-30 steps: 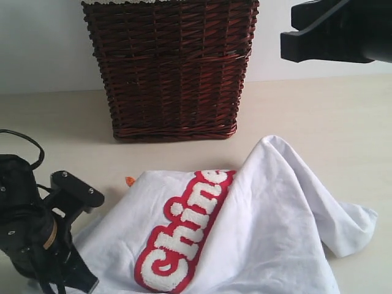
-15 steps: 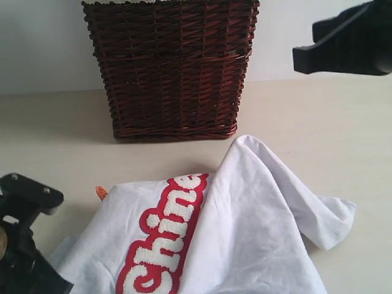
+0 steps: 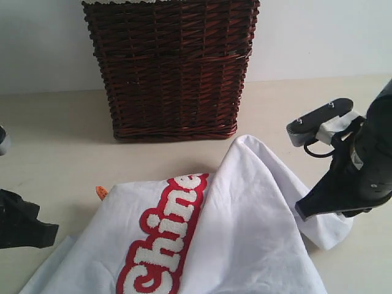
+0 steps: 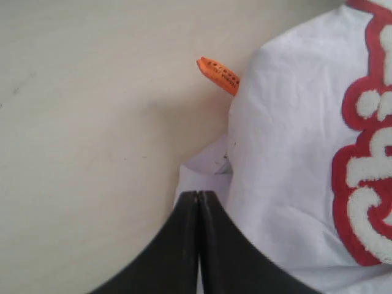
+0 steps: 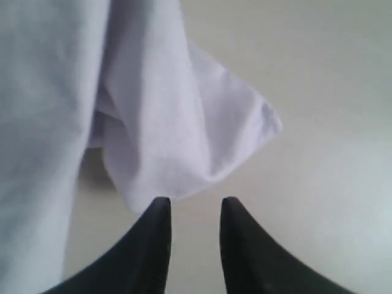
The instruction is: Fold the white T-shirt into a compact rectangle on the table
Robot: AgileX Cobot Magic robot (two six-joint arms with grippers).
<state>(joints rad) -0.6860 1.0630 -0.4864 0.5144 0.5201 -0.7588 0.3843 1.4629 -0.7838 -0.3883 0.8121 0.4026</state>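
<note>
Lying crumpled on surface (image 3: 55, 135) before basket (image 3: 171, 67): T-shirt (image 3: 251, 226), lettering up; left gripper (image 4: 198, 199) clenched, tips over hem near orange tag (image 4: 218, 75); right gripper (image 5: 195, 208) slightly parted, holding nothing, just beside sleeve fold.

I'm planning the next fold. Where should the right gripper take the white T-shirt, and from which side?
Probably the T-shirt's bunched sleeve corner, coming from the bare table side: that corner sticks out past the body, right ahead of the right gripper's open jaws.
</note>
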